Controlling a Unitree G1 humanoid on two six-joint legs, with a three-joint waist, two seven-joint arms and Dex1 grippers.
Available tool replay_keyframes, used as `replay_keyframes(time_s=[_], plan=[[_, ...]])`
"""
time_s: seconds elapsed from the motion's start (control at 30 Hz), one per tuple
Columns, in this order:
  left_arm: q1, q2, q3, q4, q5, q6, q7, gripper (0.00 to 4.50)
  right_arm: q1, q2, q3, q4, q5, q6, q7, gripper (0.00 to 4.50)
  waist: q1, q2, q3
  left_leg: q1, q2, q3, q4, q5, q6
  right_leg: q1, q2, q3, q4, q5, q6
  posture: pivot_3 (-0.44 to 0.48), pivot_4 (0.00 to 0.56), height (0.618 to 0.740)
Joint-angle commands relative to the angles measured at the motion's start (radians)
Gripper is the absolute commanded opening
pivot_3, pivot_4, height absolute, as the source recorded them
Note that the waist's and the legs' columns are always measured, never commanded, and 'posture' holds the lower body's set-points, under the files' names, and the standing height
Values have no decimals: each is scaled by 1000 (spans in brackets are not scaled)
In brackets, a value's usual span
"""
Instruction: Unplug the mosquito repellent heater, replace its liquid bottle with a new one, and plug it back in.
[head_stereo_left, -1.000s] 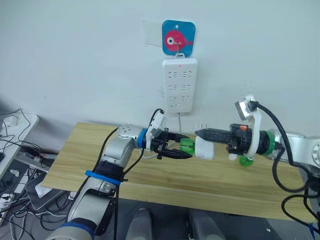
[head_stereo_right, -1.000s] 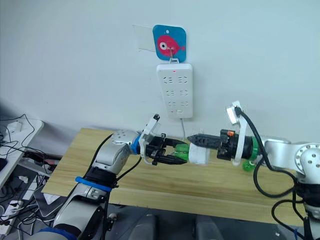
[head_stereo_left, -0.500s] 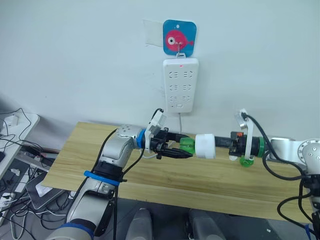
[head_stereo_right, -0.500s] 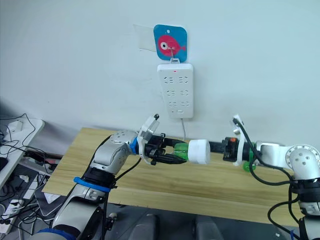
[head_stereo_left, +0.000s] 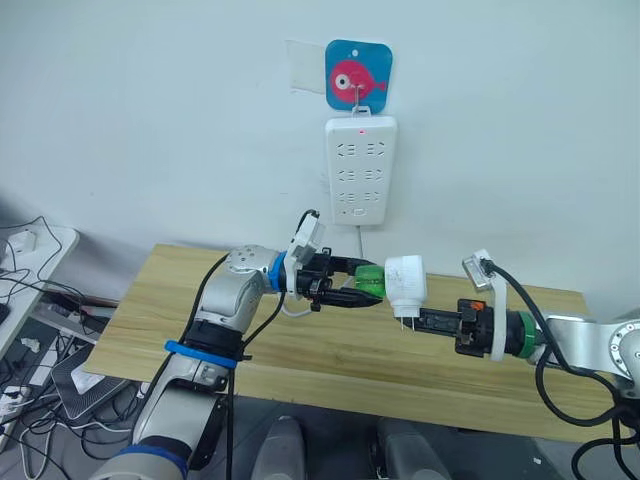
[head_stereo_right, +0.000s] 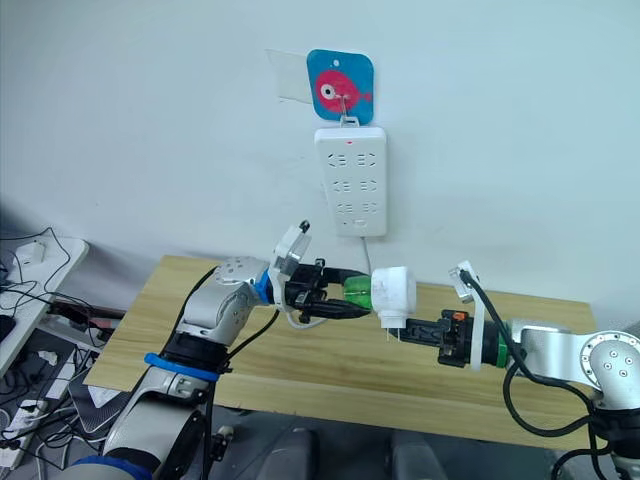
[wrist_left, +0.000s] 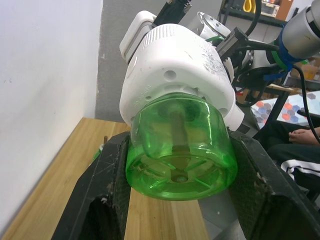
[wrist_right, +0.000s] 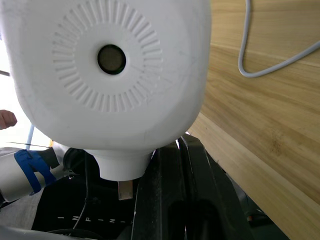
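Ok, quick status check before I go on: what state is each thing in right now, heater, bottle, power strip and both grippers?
mosquito repellent heater: unplugged, held in the air above the table, prongs pointing down.
green liquid bottle: attached to the heater.
left gripper: shut on the green liquid bottle.
right gripper: just under the heater; shut.
power strip: hanging on the wall, red light on, all sockets free.
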Motion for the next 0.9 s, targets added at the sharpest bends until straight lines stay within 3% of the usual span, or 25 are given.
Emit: replay_keyframes(time_s=[0.03, 0.6, 0.7, 0.8, 0.9], plan=[[-11, -2, -36, 15, 46, -12, 9, 2256, -10, 6, -29, -107, 82, -40, 69, 60, -1, 0, 0, 0, 0, 0, 0, 0, 0, 0, 0, 0, 0, 0, 0, 32, 174, 740], [-5, 6, -54, 0, 41, -1, 0, 2256, 16, -24, -26, -108, 82, -76, 82, 60, -8, 0, 0, 0, 0, 0, 0, 0, 0, 0, 0, 0, 0, 0, 0, 30, 171, 740], [0, 6, -48, -11, 29, 16, 3, 2256, 22, -69, -23, -126, 73, -46, 86, 60, -9, 0, 0, 0, 0, 0, 0, 0, 0, 0, 0, 0, 0, 0, 0, 32, 171, 740], [1, 14, -41, -12, 14, 42, -3, 2256, 47, -132, -35, -196, -197, -29, 193, 60, -9, 0, 0, 0, 0, 0, 0, 0, 0, 0, 0, 0, 0, 0, 0, 38, 171, 740], [6, 26, -33, -28, -9, 89, -9, 2256, 89, -214, -6, -254, -562, -152, 371, 60, -8, 0, 0, 0, 0, -1, 0, 0, 0, 0, 0, -1, 0, 0, 1, 42, 168, 740]])
